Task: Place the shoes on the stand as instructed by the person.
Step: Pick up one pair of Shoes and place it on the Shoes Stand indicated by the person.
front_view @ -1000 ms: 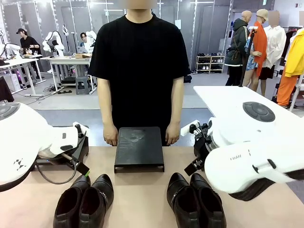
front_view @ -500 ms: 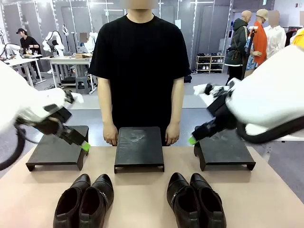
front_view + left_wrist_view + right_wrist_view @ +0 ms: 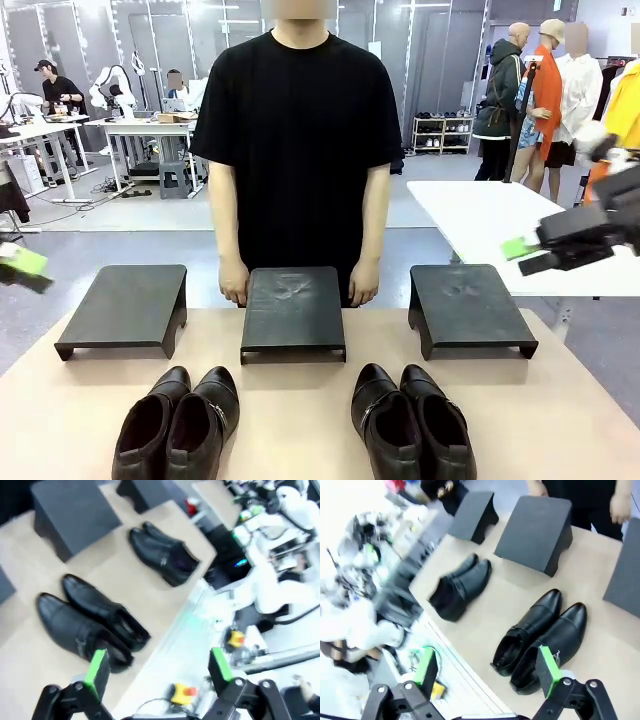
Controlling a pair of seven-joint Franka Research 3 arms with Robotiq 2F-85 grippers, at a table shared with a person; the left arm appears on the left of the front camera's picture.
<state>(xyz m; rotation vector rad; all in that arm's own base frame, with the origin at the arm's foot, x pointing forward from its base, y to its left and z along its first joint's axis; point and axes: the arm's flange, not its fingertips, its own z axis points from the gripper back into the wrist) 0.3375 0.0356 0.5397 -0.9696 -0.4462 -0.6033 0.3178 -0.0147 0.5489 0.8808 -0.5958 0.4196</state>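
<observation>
A white table (image 3: 470,215) stands beyond the tan tabletop (image 3: 295,420).

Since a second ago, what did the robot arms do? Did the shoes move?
Both arms swung outward, off the table: the left gripper to the left edge, the right gripper to the right, uncovering the left stand and right stand. Nothing was grabbed; both grippers are open. The left shoes, right shoes, middle stand and the person's hands stayed put.

Front camera level across table (image 3: 300,410) toward person (image 3: 295,150); wrist cameras high, oblique over the same shoes (image 3: 540,630).
</observation>
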